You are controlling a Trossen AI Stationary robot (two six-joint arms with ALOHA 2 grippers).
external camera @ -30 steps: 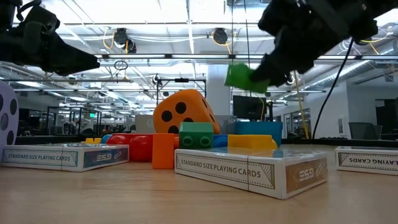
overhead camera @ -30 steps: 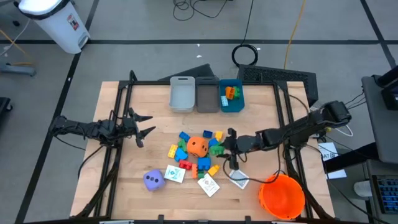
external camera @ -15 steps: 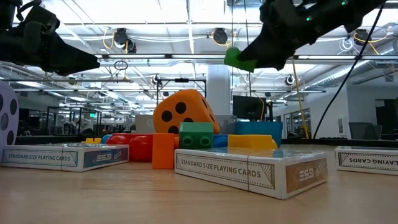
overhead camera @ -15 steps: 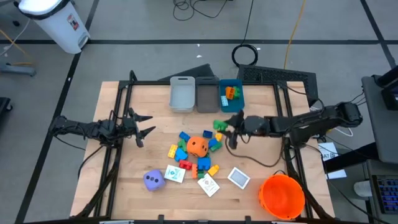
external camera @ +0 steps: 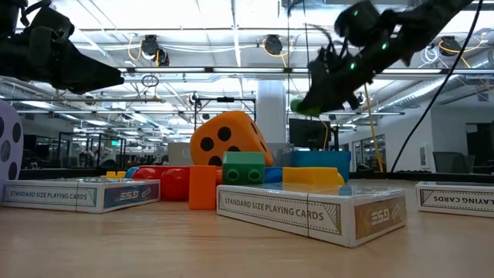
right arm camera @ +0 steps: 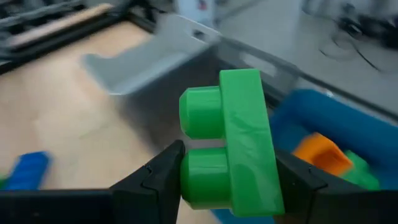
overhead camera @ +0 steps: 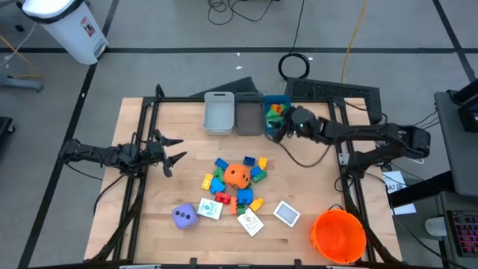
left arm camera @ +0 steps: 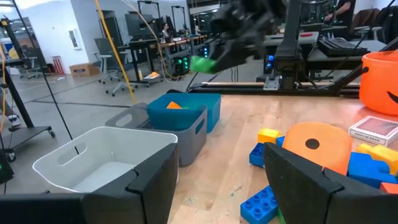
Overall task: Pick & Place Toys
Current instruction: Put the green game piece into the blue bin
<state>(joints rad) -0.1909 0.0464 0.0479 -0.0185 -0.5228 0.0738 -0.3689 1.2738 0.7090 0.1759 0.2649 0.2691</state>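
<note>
My right gripper [overhead camera: 276, 123] is shut on a green block [right arm camera: 239, 143] and hangs over the near end of the blue bin [overhead camera: 278, 118], which holds an orange block [right arm camera: 317, 149]. The low view shows the green block [external camera: 301, 106] high above the table. The other toys lie mid-table: an orange die [overhead camera: 237, 175] among coloured blocks, a purple die [overhead camera: 184, 216], and card packs [overhead camera: 287, 214]. My left gripper [overhead camera: 173, 149] waits open and level at the table's left side, touching nothing. My right gripper pinches the green block between its two fingers, one finger [right arm camera: 155, 177] against the studded face [right arm camera: 186, 180] and the other on the opposite flat face. The fingers slant down from the table's right side. The block is lifted clear, standing out past the fingertips above the blue bin.
A light grey bin [overhead camera: 219, 112] and a dark grey bin [overhead camera: 248, 114] stand left of the blue one at the far edge. A big orange bucket [overhead camera: 338, 234] sits at the near right corner. A black frame rail [overhead camera: 340, 142] runs along the table's right side.
My right gripper has swung from beside the toy pile toward the table's far edge and a little up, turning as it went. It now hangs over the blue bin. The green block has stayed in its hold, clear of the table.
</note>
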